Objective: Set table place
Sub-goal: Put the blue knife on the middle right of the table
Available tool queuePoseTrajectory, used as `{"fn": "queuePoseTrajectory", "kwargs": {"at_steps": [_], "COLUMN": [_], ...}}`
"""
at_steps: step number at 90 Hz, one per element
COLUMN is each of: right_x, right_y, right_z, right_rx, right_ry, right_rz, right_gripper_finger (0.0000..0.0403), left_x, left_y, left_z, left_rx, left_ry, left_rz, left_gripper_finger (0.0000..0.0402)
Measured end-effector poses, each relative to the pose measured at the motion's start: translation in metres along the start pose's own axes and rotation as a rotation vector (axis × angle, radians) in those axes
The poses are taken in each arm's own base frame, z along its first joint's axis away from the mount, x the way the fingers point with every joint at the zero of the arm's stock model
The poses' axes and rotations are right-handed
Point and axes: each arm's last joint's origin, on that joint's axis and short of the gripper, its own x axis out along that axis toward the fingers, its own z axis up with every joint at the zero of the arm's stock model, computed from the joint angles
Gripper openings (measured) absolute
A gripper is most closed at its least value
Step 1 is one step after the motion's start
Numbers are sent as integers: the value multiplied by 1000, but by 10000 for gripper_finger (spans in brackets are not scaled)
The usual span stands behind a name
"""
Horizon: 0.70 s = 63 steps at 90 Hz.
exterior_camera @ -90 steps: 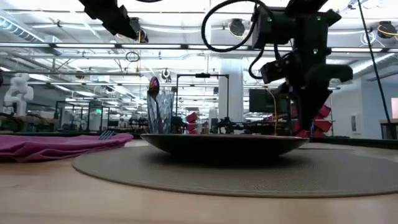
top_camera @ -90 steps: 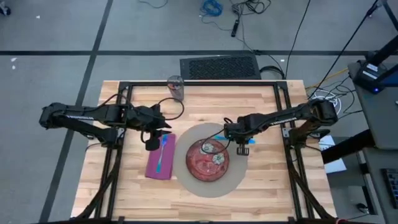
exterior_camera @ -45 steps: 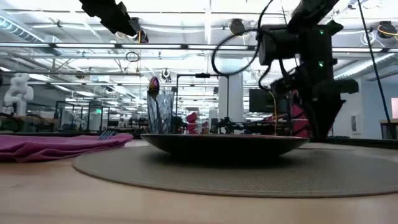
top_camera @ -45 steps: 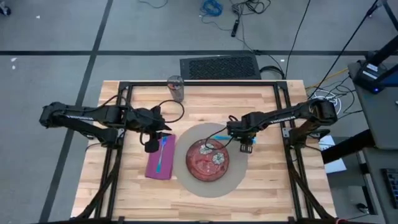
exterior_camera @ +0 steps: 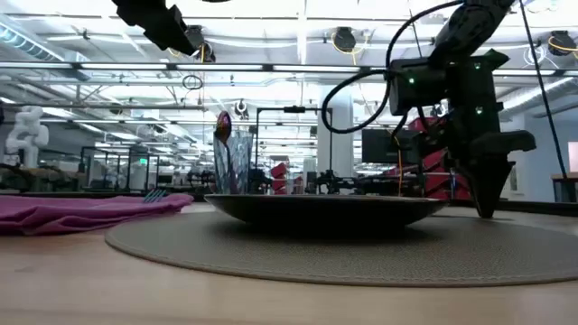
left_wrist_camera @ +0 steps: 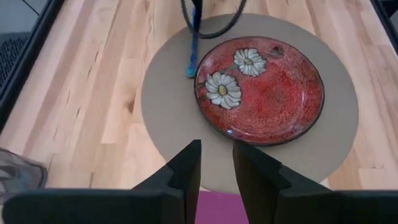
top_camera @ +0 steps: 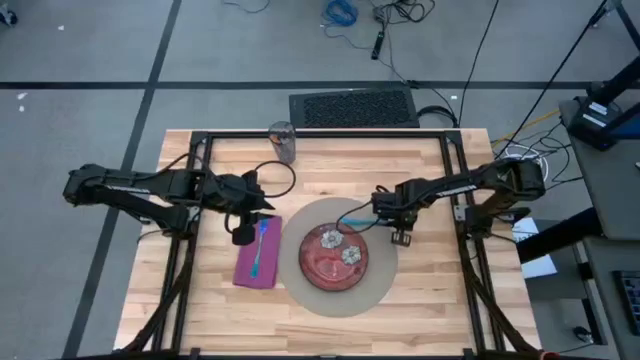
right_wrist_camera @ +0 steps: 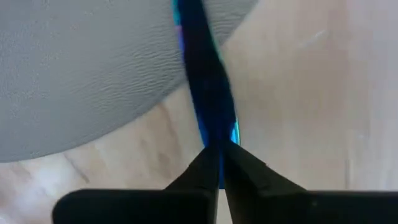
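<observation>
Broadly, the pale butcher-block table carries a round beige mat with a red flowered plate on it, both beyond the left gripper's narrowly parted, empty jaws. A folded purple napkin lies directly under that waiting gripper, with a blue fork on it. The right gripper hangs at the mat's edge, jaws pinching a slim iridescent blue utensil that reaches out ahead of them across mat and wood. Judging risk: held only at its end, the utensil could pivot, land half on the mat, or knock the plate's rim.
</observation>
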Motion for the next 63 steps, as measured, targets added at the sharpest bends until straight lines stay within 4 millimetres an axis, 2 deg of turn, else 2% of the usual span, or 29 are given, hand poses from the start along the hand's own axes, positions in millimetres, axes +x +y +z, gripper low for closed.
{"fn": "queuePoseTrajectory", "kwargs": {"at_steps": [9, 19, 33, 50, 63], "right_x": [0, 1, 1, 1, 1], "right_y": [-8, -13, -14, -14, -16], "right_z": [1, 2, 2, 2, 2], "right_rx": [35, 52, 56, 56, 62], "right_ry": [1, 0, 0, 1, 2], "right_rz": [0, -2, -1, -1, -3], "right_gripper_finger": [1, 1, 0, 0, 0], "left_x": [1, 14, 55, 110, 143], "left_y": [-2, -9, -15, -20, -16], "left_z": [0, -6, -20, -24, -39], "left_rx": [-26, -34, -24, 20, -2], "left_ry": [0, 26, 145, 219, 336], "left_rz": [-55, -132, -152, -188, -196], "left_gripper_finger": [80, 80, 80, 80, 80]}}
